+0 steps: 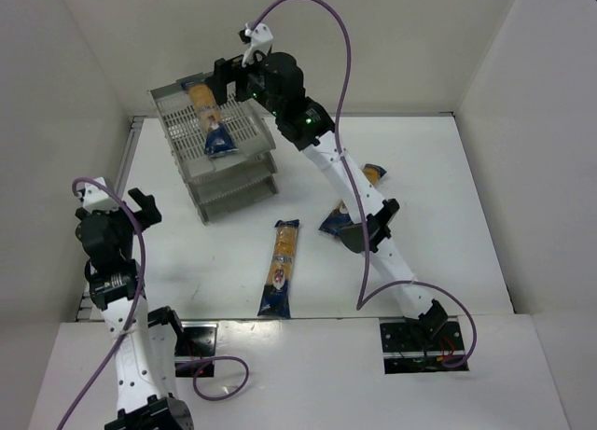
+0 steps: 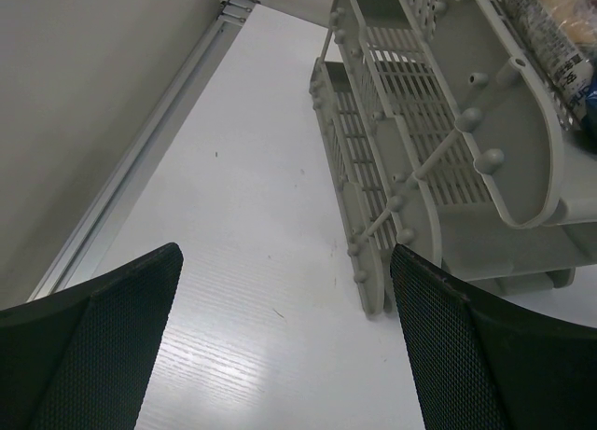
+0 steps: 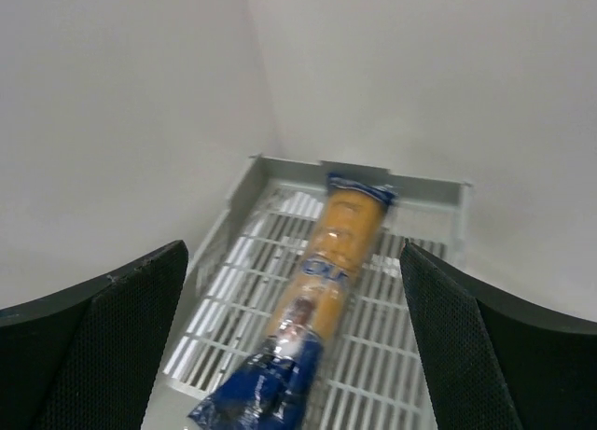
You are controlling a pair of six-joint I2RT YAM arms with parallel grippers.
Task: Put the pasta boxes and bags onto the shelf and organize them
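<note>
One pasta bag lies lengthwise in the top tray of the grey shelf; the right wrist view shows it on the slotted bottom, dark blue end nearest. My right gripper is open and empty above the tray's back right, its fingers either side of the bag in the wrist view without touching it. A second bag lies on the table in front of the shelf. A third bag is partly hidden behind my right arm. My left gripper is open and empty, left of the shelf.
White walls enclose the table on the left, back and right. A metal rail runs along the left wall's foot. A purple cable loops above my right arm.
</note>
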